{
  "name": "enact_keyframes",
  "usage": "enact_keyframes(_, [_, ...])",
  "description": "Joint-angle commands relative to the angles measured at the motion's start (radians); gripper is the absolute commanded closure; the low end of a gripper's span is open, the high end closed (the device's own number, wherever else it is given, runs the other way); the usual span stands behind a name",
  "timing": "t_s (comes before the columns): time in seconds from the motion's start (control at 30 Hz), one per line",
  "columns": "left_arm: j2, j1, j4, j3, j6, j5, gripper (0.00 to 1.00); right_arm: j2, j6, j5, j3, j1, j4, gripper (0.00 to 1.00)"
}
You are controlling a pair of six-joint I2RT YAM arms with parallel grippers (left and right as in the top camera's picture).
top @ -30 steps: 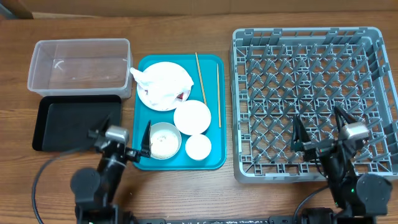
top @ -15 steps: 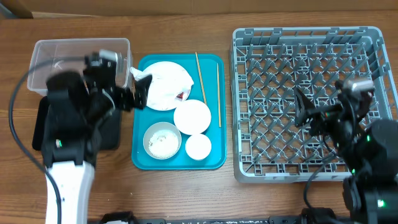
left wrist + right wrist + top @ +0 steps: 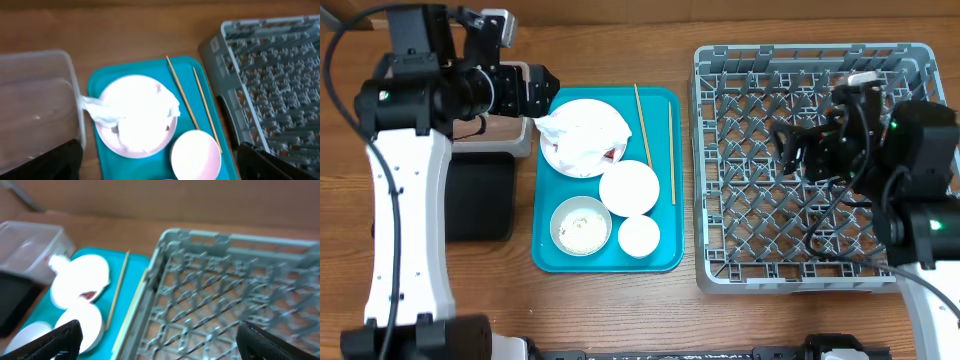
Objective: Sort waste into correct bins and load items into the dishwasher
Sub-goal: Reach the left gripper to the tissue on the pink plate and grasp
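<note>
The left hand point(image 3: 532, 95) hangs wide open and empty over the right end of the tub point(image 3: 35, 95), beside the napkins point(image 3: 582, 128) heaped on the plate point(image 3: 560, 164) in the teal tray point(image 3: 546, 258). Two chopsticks point(image 3: 642, 120) lie on that tray. The right hand point(image 3: 788, 150), also wide open and empty, hangs above the rack point(image 3: 760, 230).

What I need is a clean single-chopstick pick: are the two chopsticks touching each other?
Apart. The overhead view shows bare teal tray between the left chopstick and the right chopstick along their whole length.
</note>
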Motion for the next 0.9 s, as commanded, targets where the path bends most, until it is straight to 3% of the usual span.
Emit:
enact_keyframes(0.0, [0.076,-0.01,-0.008,0.023,-0.034,0.09,0.01,0.031,-0.006,-0.153,0.028,-0.002,-0.006,0.0])
enact_keyframes(0.17, [0.17,-0.056,0.023,0.023,-0.062,0.076,0.0,0.066,-0.004,-0.236,0.028,-0.002,-0.033,0.0])
enact_keyframes(0.23, [0.23,-0.124,0.023,0.023,-0.209,-0.106,0.0,0.077,0.004,-0.235,0.028,-0.002,-0.051,0.0])
enact_keyframes(0.33, [0.307,-0.256,0.015,0.023,-0.574,-0.482,0.04,0.082,0.021,-0.232,0.028,-0.002,-0.054,0.0])
enact_keyframes(0.37, [0.327,-0.277,0.015,0.023,-0.672,-0.517,0.04,0.082,0.021,-0.231,0.028,-0.002,-0.054,0.0])
enact_keyframes(0.47, [0.393,-0.285,0.009,0.023,-0.81,-0.52,0.04,0.084,0.021,-0.231,0.028,-0.002,-0.055,0.0])
enact_keyframes(0.87, [0.674,-0.285,0.113,0.023,-0.772,-0.392,0.05,0.084,0.02,-0.205,0.027,-0.002,-0.103,0.0])
